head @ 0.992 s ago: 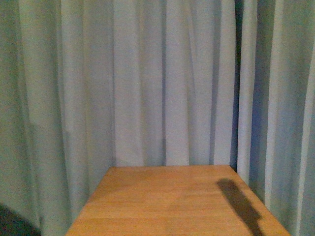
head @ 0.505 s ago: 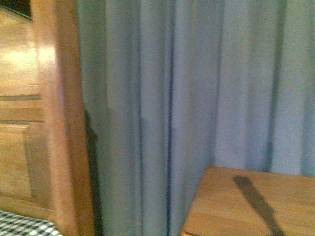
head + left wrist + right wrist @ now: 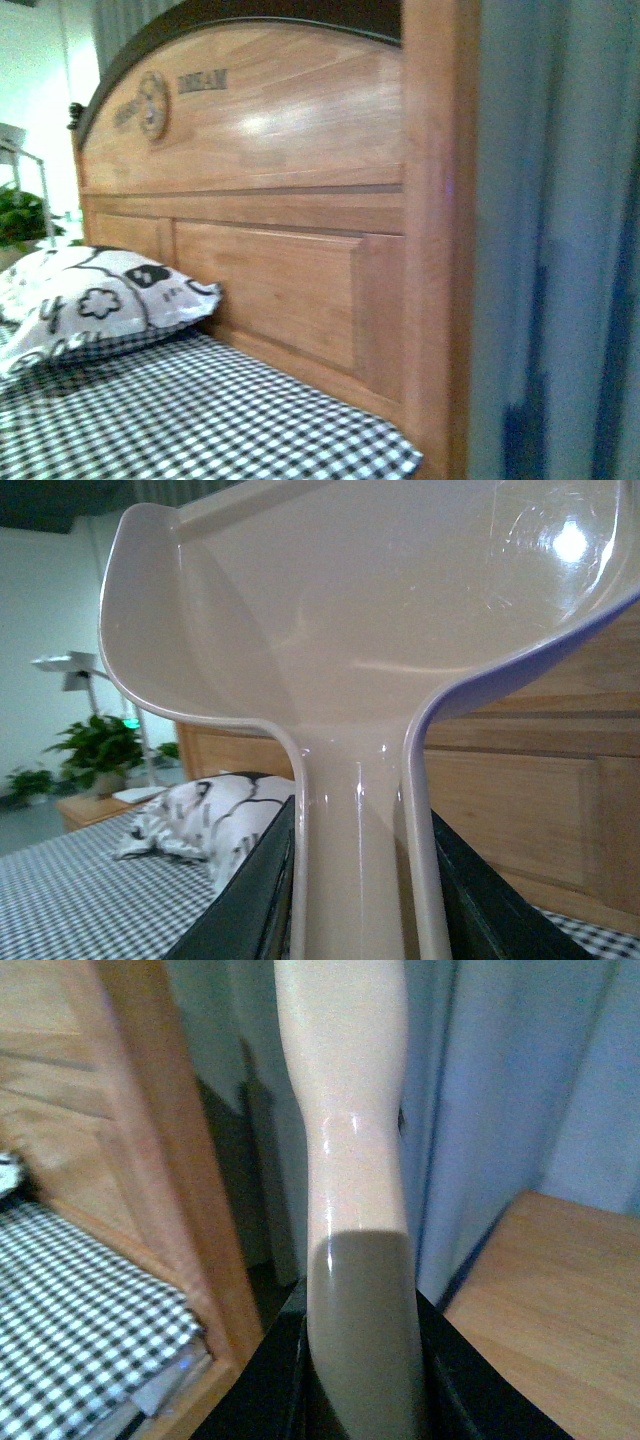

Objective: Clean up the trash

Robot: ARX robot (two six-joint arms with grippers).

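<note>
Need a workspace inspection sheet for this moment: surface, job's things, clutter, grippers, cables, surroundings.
Surface: checked bed sheet, lying flat.
Job's things: trash, nothing seen in any view.
Clutter: pillow lies on the sheet, against the headboard.
Grippers: left gripper shut on the handle of a dustpan. Right gripper shut on a beige handle, whose head is out of view.
Cables: nothing seen.
Surroundings: curtain beside the headboard, wooden table by the curtain, potted plant beyond the bed.
</note>
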